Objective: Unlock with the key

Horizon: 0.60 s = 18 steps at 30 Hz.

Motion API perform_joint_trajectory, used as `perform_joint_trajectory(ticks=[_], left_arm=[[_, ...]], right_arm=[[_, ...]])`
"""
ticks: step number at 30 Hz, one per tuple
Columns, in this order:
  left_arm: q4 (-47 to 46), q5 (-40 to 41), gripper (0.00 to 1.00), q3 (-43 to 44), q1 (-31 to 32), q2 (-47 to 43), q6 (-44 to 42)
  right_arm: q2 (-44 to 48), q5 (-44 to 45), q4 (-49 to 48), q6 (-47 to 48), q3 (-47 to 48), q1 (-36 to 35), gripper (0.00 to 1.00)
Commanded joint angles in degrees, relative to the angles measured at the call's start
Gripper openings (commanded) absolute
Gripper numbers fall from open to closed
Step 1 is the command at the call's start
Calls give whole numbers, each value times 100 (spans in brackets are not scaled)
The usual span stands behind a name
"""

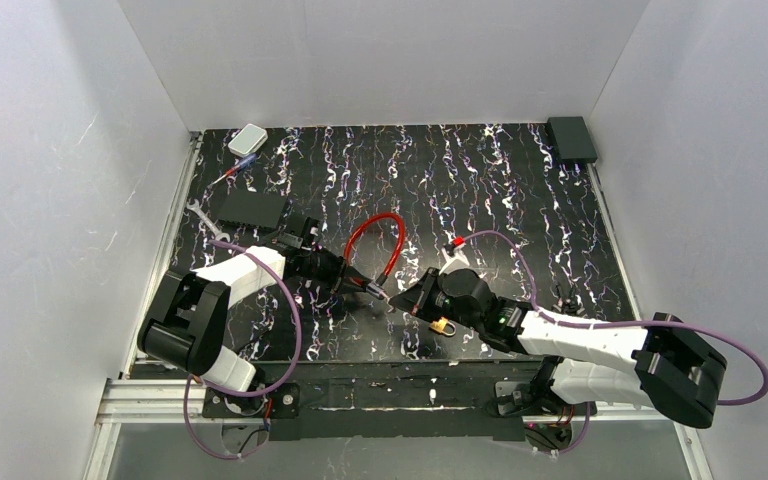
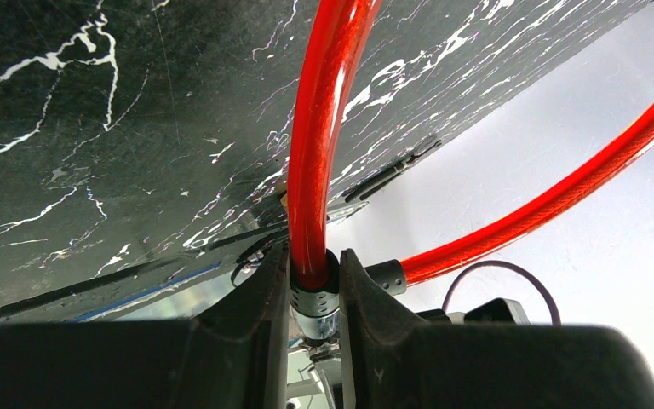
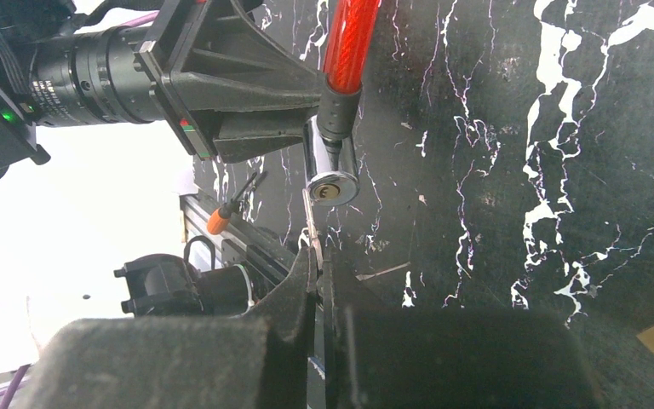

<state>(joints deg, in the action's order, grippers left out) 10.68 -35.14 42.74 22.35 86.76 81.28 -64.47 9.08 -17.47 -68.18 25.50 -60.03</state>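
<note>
A red cable lock [image 1: 385, 240] loops over the black marbled table. My left gripper [image 1: 355, 283] is shut on its black collar and chrome cylinder [image 2: 315, 294], just below the red cable [image 2: 319, 145]. In the right wrist view the chrome cylinder [image 3: 332, 179] faces me with its keyhole showing. My right gripper [image 3: 316, 256] is shut on a thin silver key [image 3: 310, 223], whose blade points up at the keyhole with its tip just left of it. In the top view my right gripper [image 1: 407, 300] sits close to the lock's end.
A brass padlock [image 1: 445, 326] lies under the right wrist. A dark flat box [image 1: 248, 207], a wrench [image 1: 200, 212], a blue-red screwdriver [image 1: 232, 172] and a white box [image 1: 247, 139] lie at the back left. A black box [image 1: 571, 138] sits at the back right corner.
</note>
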Motion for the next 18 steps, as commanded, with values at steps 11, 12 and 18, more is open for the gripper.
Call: perform_joint_trajectory(ticks=[11, 12, 18], left_arm=[[-102, -156, 0, -20, -20, -171, -8], [-101, -160, 0, -20, -20, -169, 0], [-127, -167, 0, -12, -15, -165, 11]], right_arm=[[-117, 58, -227, -107, 43, -18, 1], [-125, 59, -215, -108, 51, -19, 1], [-191, 89, -164, -101, 77, -18, 1]])
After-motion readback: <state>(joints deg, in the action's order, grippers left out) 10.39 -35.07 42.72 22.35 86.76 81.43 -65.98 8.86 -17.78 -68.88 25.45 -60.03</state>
